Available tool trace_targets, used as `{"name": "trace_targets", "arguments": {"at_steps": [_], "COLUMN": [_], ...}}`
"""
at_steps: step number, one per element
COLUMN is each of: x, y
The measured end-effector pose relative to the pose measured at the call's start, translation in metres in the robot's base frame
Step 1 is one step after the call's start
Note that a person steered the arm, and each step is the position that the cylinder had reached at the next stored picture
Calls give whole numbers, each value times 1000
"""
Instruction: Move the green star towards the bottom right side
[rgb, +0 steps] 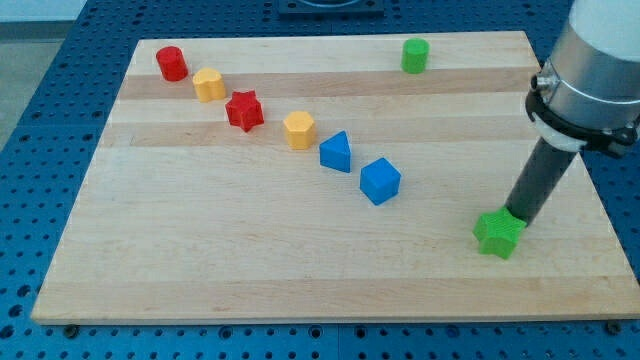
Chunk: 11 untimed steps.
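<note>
In the camera view, my tip (517, 214) is resting on the wooden board (300, 270) near its bottom right part, touching the upper right edge of the green star (498, 234). The star is lying just below and to the view's left of my tip. There are no jaws here, only a plain dark rod, so nothing is being clamped or held.

Well apart from my tip, toward the view's left, the blue cube (380, 181) and the blue triangular block (336, 153) are sitting. Farther up and left, the yellow hexagonal block (299, 130), red star (243, 110), second yellow block (209, 85) and red cylinder (171, 63) are running in a diagonal line. A green cylinder (414, 55) is standing near the top edge, far above my tip.
</note>
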<state>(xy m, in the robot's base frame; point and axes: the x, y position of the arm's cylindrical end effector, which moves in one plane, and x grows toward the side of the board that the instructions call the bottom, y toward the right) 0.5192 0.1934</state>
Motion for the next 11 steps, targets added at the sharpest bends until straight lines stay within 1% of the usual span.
{"name": "trace_targets", "arguments": {"at_steps": [2,3,4,5,6,7,9,10,11], "x": [-1,8,3,-7,8,25,41,25,-27], "y": [-45,-47,-52,-83,-107,-96,-46,-44,-22]}}
